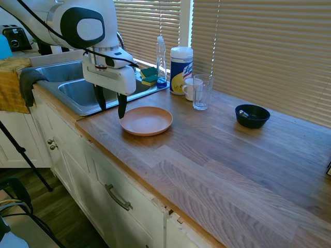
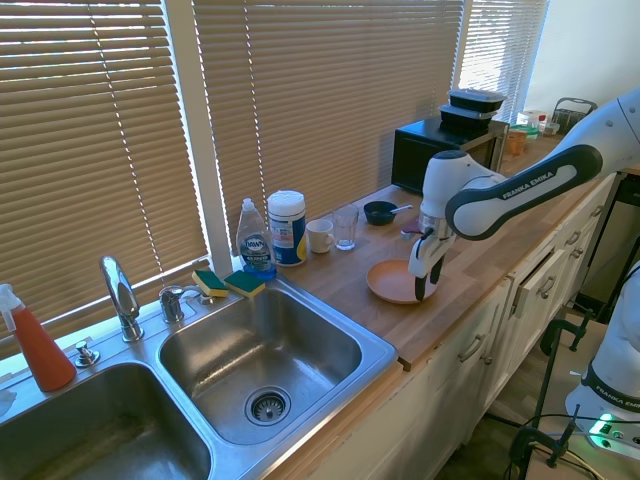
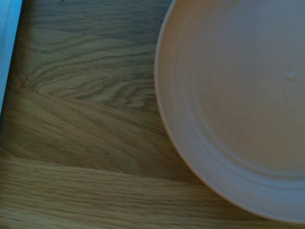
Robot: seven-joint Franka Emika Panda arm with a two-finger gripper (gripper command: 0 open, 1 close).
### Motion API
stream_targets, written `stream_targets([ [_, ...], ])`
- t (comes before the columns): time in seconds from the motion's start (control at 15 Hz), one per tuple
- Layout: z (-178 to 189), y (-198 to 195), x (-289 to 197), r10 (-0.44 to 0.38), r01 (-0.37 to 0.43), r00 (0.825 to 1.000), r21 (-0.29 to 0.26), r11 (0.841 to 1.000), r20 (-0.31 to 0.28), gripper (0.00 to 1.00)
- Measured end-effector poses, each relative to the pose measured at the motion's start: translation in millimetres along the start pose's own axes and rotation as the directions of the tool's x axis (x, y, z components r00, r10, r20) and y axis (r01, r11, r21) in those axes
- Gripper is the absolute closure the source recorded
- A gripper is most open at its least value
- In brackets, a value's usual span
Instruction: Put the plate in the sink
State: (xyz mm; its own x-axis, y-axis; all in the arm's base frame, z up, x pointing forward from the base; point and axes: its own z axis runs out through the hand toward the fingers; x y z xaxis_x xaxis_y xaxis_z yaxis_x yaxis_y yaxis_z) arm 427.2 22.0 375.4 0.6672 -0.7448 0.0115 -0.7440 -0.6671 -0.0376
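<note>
The salmon-orange plate (image 1: 146,120) lies flat on the wooden countertop, a short way from the steel sink (image 1: 77,95). My gripper (image 1: 111,111) hangs open and low over the counter at the plate's sink-side edge. One finger stands right by the rim and the other outside it, with nothing held between them. From the opposite side, the gripper (image 2: 426,287) covers the near edge of the plate (image 2: 390,280), and the sink's basin (image 2: 300,330) lies to the left with a chrome faucet (image 2: 120,295) behind it. The wrist view shows the plate (image 3: 238,95) close up on the wood.
Behind the plate stand a clear glass (image 1: 201,92), a white mug (image 1: 190,89), a wipes canister (image 1: 180,70) and a dish soap bottle (image 1: 161,61). Sponges (image 1: 149,75) lie by the sink. A dark blue bowl (image 1: 252,115) sits further right. A yellow towel (image 1: 13,85) hangs left.
</note>
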Motion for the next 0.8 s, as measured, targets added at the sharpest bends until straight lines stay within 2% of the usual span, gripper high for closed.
stream_targets([
  [0.2, 0, 0, 1, 0.01, -0.01, 1.0, 0.001, 1.0, -0.001, 0.0],
  [0.47, -9, 7, 31, 0.079, -0.079, 0.997, 0.025, 0.997, -0.01, 0.0],
  [0.6, -11, 13, 52, 0.123, -0.122, 0.992, 0.035, 0.992, -0.008, 0.0],
  [0.8, -5, 31, 93, 0.217, -0.217, 0.976, 0.036, 0.976, 0.008, 0.0],
])
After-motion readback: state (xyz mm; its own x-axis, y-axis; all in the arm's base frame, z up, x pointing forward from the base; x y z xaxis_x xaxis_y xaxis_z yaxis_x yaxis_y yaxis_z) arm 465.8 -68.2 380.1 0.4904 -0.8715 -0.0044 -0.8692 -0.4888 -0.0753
